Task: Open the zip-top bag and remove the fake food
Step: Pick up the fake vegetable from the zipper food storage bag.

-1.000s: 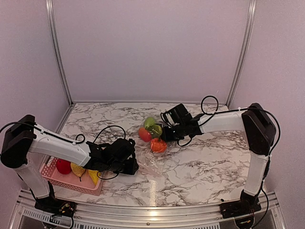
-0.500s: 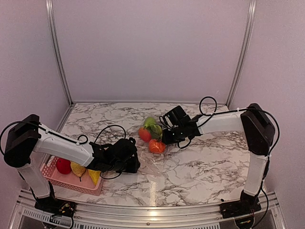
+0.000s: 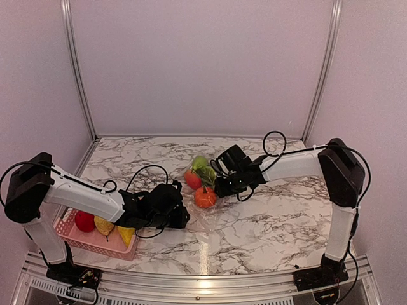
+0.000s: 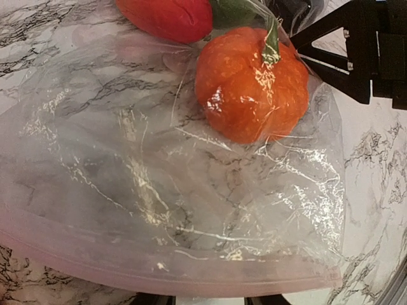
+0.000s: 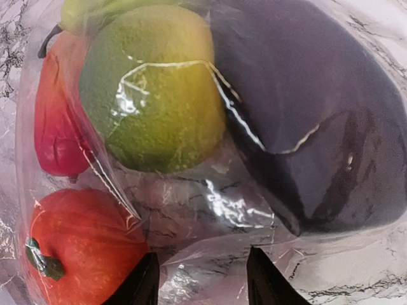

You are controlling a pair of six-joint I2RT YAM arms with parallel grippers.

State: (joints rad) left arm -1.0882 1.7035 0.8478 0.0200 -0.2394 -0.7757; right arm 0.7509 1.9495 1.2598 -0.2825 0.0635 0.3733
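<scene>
The clear zip-top bag (image 3: 198,215) lies on the marble table between my two grippers. Its pink zip strip (image 4: 159,262) runs across just in front of my left gripper (image 4: 210,298), whose jaws stand apart at the frame's bottom edge. Inside the bag, the fake food is an orange pumpkin (image 4: 248,89), a red piece (image 4: 168,16), a yellow-green fruit (image 5: 152,89) and a dark purple eggplant (image 5: 305,114). My right gripper (image 5: 200,283) hovers open over the bag's film beside the pumpkin (image 5: 76,248). From above, the left gripper (image 3: 173,215) and right gripper (image 3: 222,183) flank the pile.
A pink mesh basket (image 3: 70,238) at the near left holds a red apple (image 3: 84,221) and yellow pieces (image 3: 105,225). The booth's walls close the table at the back and sides. Cables loop off both arms.
The right gripper's jaws have widened and it has sunk slightly toward the table. The pumpkin has shifted a little left and toward the front. The left gripper crept a little right.
</scene>
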